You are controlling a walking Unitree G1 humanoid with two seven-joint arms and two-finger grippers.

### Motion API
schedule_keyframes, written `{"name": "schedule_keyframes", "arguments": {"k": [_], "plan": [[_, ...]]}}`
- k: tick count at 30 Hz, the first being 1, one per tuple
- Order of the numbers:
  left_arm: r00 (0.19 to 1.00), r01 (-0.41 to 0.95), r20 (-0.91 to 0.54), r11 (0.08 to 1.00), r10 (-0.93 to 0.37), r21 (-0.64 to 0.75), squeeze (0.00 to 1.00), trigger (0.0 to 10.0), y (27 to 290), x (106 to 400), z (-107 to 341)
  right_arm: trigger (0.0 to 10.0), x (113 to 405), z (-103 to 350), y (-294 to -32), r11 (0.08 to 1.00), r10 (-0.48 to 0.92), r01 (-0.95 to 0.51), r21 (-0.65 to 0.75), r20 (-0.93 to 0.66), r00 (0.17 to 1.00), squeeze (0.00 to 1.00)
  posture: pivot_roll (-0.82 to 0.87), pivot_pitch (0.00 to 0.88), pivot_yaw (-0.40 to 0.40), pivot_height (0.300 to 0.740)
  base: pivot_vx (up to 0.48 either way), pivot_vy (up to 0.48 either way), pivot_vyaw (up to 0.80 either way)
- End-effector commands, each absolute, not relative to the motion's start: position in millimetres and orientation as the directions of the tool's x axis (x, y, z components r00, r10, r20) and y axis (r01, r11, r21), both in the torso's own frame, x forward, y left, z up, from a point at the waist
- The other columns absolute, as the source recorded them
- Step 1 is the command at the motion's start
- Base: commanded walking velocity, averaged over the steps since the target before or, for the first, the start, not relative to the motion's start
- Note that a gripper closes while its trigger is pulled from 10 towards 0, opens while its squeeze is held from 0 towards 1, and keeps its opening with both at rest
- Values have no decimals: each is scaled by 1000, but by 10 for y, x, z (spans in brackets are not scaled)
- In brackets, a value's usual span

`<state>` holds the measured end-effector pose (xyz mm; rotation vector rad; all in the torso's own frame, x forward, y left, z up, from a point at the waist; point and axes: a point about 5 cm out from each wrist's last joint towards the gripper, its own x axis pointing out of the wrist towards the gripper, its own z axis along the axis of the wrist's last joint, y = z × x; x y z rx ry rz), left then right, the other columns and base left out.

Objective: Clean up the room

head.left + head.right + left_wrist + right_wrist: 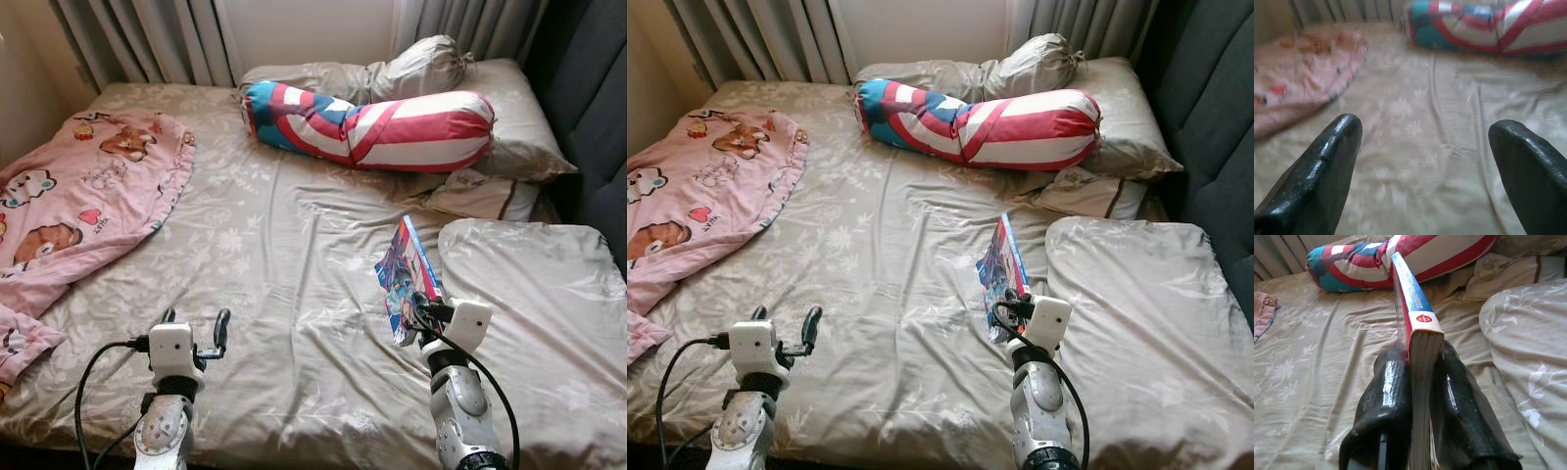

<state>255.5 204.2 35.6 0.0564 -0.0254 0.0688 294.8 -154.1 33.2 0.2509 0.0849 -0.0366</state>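
Squeezing a book (407, 276) tight between its two black fingers, my right gripper (1418, 382) holds it up on its edge over the bed (294, 245), just left of the near pillow (534, 294), while my left gripper (194, 321) waits open, far left of the book.
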Motion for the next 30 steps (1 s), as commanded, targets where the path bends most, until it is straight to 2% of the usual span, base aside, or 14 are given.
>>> {"name": "schedule_keyframes", "arguments": {"k": [1, 4, 8, 15, 19, 28, 30], "plan": [[996, -80, -24, 996, 81, 40, 0, 10000, 2052, 2498, 273, 10000, 2984, 420, -1549, 972, -29, 37, 234, -41, 999, 0, -90, 93, -2, 740, 0, 0, 0], [999, -30, -28, 999, 31, 34, 0, 10000, 1932, 2545, 294, 10000, 2988, 433, -1543, 973, -23, 31, 230, -34, 999, 0, -90, 94, -3, 740, 0, 0, 0], [999, -29, -34, 999, 29, 15, 0, 10000, 1901, 2567, 296, 10000, 3006, 400, -1579, 975, -49, 65, 211, -79, 996, 0, -89, 101, -3, 740, 0, 0, 0], [999, -27, -36, 1000, 28, 15, 0, 10000, 1923, 2563, 339, 10000, 3013, 405, -1564, 975, -41, 57, 215, -77, 996, 0, -82, 106, -3, 702, 0, 0, 0], [999, -26, -33, 1000, 27, 15, 0, 10000, 1915, 2573, 357, 10000, 3008, 432, -1543, 971, -34, 44, 233, -46, 998, 0, -83, 108, -2, 702, 0, 0, 0], [999, -17, -41, 1000, 17, 12, 0, 10000, 1879, 2581, 344, 10000, 3001, 392, -1536, 973, -30, 48, 225, -84, 996, 0, -82, 108, -2, 702, 0, 0, 0], [999, -18, -42, 1000, 19, 12, 0, 10000, 1880, 2580, 357, 10000, 3009, 387, -1507, 970, -15, 37, 239, -92, 996, 0, -82, 107, -3, 687, 0, 0, 0]]}}
